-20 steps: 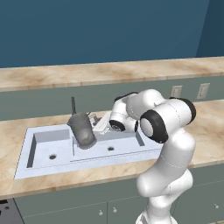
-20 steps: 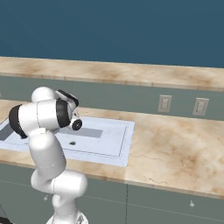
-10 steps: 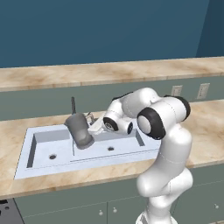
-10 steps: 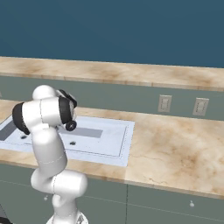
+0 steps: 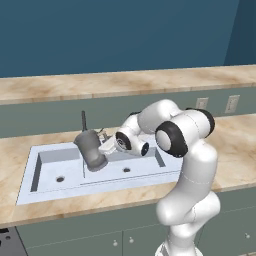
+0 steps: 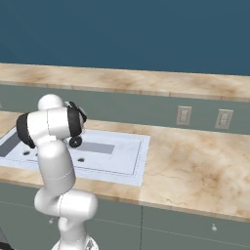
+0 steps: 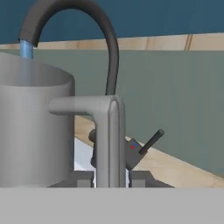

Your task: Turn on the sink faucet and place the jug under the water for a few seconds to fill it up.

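Over the sink (image 5: 47, 172), I am holding the jug (image 5: 91, 149) near the faucet (image 7: 94, 30). In the hand view the water (image 7: 26, 49) is running as a thin blue stream from the spout tip straight down behind the jug's far wall, so the tap is on and the filling step is the one in hand. The gripper (image 7: 108, 178) is pinching the jug's loop handle (image 7: 106, 131): the two fingers (image 7: 82, 178) are sitting on either side of the handle's upright bar, closed against it. From the left base view the jug is hanging above the basin, near the divider, just in front of the dark spout, and it looks slightly tilted away from the arm. The faucet's lever (image 7: 151, 141) is standing out to the side behind the handle, apart from the gripper.

I cannot tell how full the jug is; its wall is too cloudy to show a level.

My judgement is that the next move calls for little: I am moving the jug further under the spout so the stream comes inside the rim for a few seconds. The stream is falling beyond the jug's far edge, so too short a move could leave the water outside. A tilt is the other risk as the weight grows.
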Tool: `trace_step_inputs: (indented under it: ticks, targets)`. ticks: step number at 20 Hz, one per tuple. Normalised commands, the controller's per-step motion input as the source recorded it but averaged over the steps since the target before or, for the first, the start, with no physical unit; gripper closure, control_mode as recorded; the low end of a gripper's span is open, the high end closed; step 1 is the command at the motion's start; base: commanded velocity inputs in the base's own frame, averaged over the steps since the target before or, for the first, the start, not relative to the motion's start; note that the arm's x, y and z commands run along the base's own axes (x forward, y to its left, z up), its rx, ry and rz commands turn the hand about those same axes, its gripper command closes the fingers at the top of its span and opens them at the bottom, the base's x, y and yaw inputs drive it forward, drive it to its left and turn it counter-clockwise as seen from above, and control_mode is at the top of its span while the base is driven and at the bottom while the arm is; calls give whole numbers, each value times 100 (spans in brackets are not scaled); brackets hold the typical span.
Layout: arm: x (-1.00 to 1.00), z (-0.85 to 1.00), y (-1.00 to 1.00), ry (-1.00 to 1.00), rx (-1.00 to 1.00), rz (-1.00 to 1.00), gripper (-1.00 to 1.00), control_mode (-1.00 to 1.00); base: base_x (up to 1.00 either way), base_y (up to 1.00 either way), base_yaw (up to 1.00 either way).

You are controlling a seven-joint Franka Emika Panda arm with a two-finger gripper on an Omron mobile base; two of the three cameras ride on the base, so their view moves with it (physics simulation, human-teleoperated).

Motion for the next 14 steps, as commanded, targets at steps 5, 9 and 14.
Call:
trace_step_inputs:
  ticks: [5,9,14]
  targets:
    - [14,0,0,0,0,-8,100,-100,0,0,0]
    - [23,0,0,0,0,-8,100,-100,0,0,0]
    - [18,-1,0,0,0,-7,100,-100,0,0,0]
